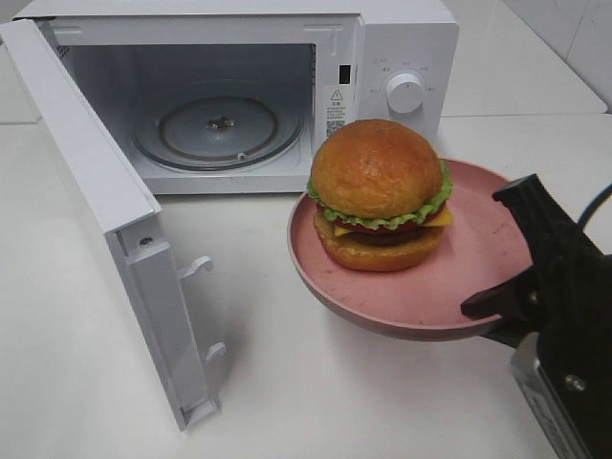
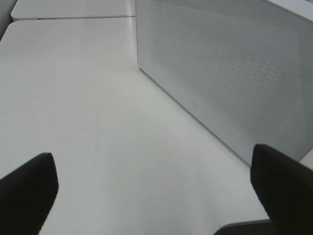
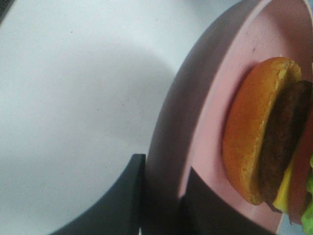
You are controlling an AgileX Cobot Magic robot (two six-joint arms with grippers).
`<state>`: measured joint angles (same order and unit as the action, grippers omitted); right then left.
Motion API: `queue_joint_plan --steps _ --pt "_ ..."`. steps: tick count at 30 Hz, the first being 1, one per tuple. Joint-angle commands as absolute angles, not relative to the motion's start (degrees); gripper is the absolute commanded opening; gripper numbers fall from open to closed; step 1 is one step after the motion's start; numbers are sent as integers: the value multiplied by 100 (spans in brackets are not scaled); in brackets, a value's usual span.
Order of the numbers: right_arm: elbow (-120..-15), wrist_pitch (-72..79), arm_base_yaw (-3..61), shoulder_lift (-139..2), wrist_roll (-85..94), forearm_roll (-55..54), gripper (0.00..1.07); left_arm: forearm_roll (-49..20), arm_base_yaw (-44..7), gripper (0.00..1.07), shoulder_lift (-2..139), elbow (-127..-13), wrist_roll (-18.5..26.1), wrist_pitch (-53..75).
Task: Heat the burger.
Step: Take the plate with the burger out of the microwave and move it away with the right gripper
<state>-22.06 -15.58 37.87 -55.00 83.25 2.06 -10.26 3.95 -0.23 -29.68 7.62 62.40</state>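
So far the job is roughly half done, by my reckoning. Nearest, on the right, the right hand [image 1: 497, 311] is pinched narrow on the near rim of the pink plate [image 1: 478, 249] and holds it up off the table [image 1: 287, 402]. The burger [image 1: 381, 194] sits upright on that plate, towards its far left side. The left hand [image 2: 154, 188] has its fingers spread wide with nothing between them, beside the open door [image 1: 105, 210]. Beyond stands the microwave [image 1: 402, 38], its glass turntable [image 1: 218, 127] bare. Still left: carry the plate in, let go, close the door, turn the dial [image 1: 404, 93].
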Motion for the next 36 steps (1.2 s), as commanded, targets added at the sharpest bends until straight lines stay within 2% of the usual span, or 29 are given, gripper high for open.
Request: queue_joint_plan --steps 1,7,11,13,22,36 --pt "-2120 -1484 3753 -4985 7953 470 0 -1060 424 101 -69 -2968 728 6159" --pt "-1971 -1868 3753 -4360 7036 1180 0 -1060 424 101 -69 -2968 728 6159" --pt "-1914 -2212 3753 -3994 5764 2120 0 -1060 424 101 -69 -2968 728 6159" --pt "-1914 -2257 3753 -3959 5535 2292 0 -1060 424 101 -69 -2968 728 6159" --pt "-1914 -3042 3753 -3953 3105 4263 0 -1060 424 101 -69 -2968 728 6159" --pt "-1931 -4446 3753 -4452 1066 5283 0 -1060 424 101 -69 -2968 728 6159"
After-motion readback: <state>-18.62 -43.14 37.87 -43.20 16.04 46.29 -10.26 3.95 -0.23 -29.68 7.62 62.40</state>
